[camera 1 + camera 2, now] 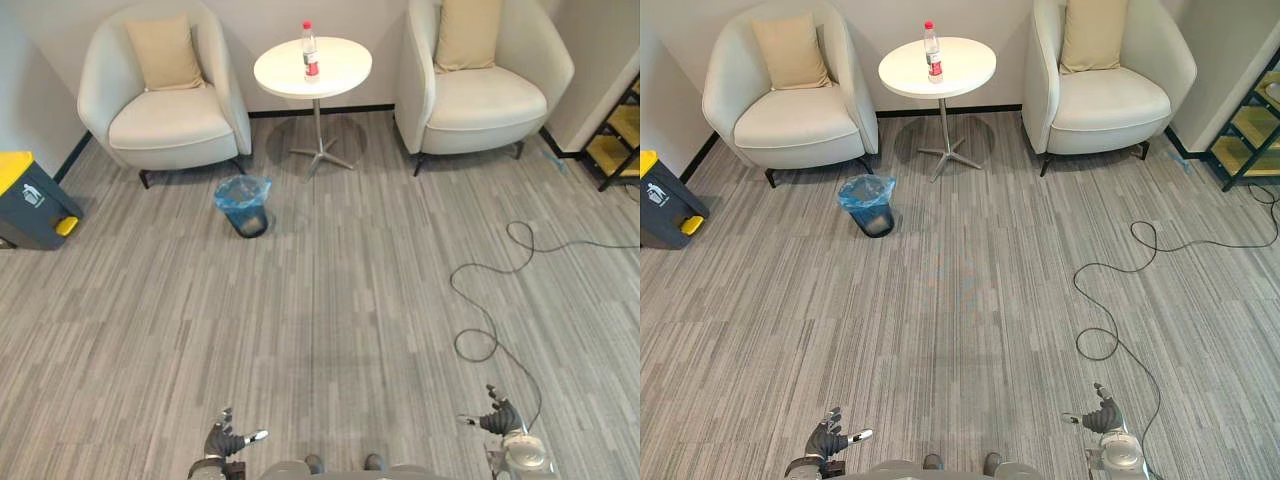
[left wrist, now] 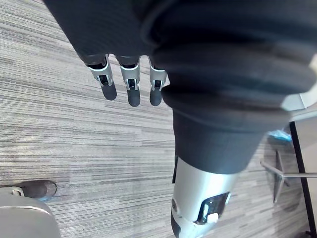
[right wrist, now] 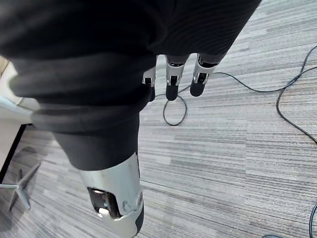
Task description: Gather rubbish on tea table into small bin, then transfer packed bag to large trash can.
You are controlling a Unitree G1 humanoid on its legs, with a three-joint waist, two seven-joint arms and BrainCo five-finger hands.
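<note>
A clear plastic bottle (image 1: 310, 51) with a red cap and red label stands upright on the round white tea table (image 1: 335, 75) at the back of the room. On the carpet to the table's front left sits the small bin (image 1: 243, 204), lined with a blue bag. The large dark trash can (image 1: 30, 200) with a yellow lid stands at the far left. Far from all of these, my left hand (image 1: 228, 440) hangs at the lower left, open and holding nothing. My right hand (image 1: 499, 418) hangs at the lower right with its fingers straight and nothing in it.
Two cream armchairs (image 1: 165, 95) (image 1: 480, 85), each with a beige cushion, flank the table. A dark shelf unit with yellow boards (image 1: 620, 135) stands at the right edge. Grey striped carpet (image 1: 330, 330) stretches between me and the table.
</note>
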